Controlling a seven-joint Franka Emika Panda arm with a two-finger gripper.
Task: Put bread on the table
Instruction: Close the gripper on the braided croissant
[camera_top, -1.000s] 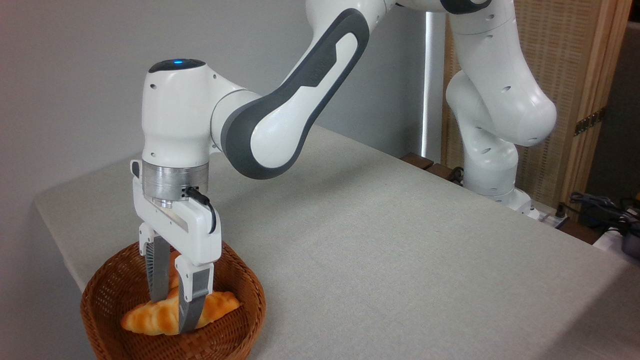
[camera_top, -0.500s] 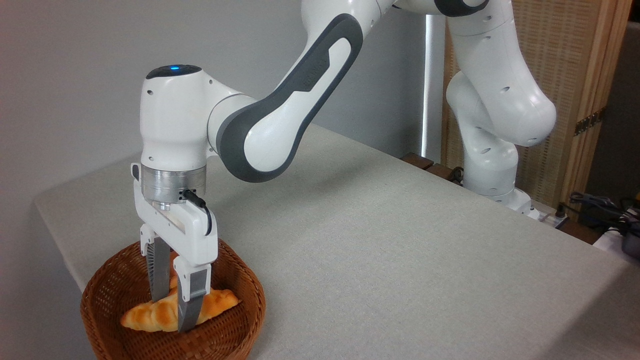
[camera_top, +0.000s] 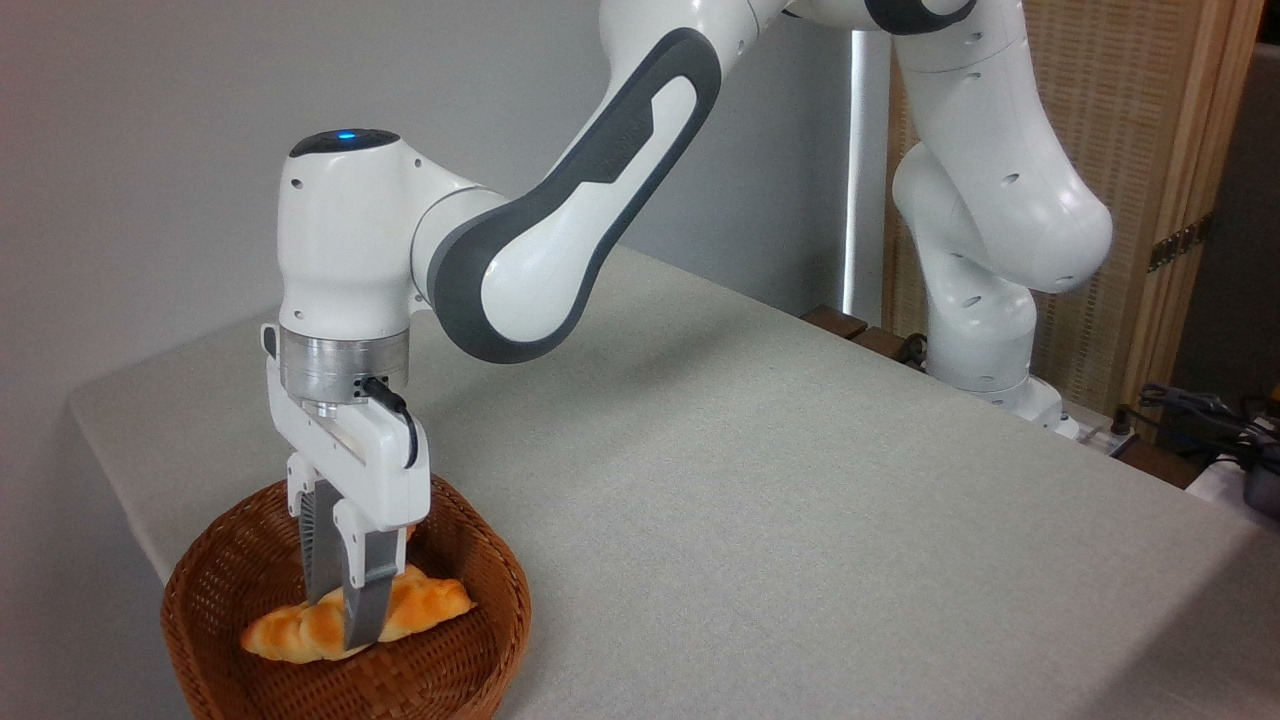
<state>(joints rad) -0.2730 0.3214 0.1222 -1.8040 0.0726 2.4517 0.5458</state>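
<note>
The bread (camera_top: 425, 603), a long golden loaf with toasted patches, lies inside a round brown wicker basket (camera_top: 205, 590) at the table's near left corner. My gripper (camera_top: 338, 622) points down at a slight tilt into the basket. Its two grey fingers (camera_top: 366, 600) are closing around the middle of the loaf, one on each side, but it is not yet shut on the bread. Both pointed ends of the loaf stick out past the fingers. The loaf still appears to rest low in the basket. The table (camera_top: 760, 480) is covered in a light grey-beige cloth.
The basket sits close to the table's left and front edges. The arm's white base (camera_top: 985, 340) stands at the far right side of the table. Cables (camera_top: 1200, 410) and a wooden screen (camera_top: 1130, 150) are beyond the right edge.
The fingers have begun to draw together around the middle of the bread. The wrist has shifted slightly left and a little lower. The loaf has barely moved.
</note>
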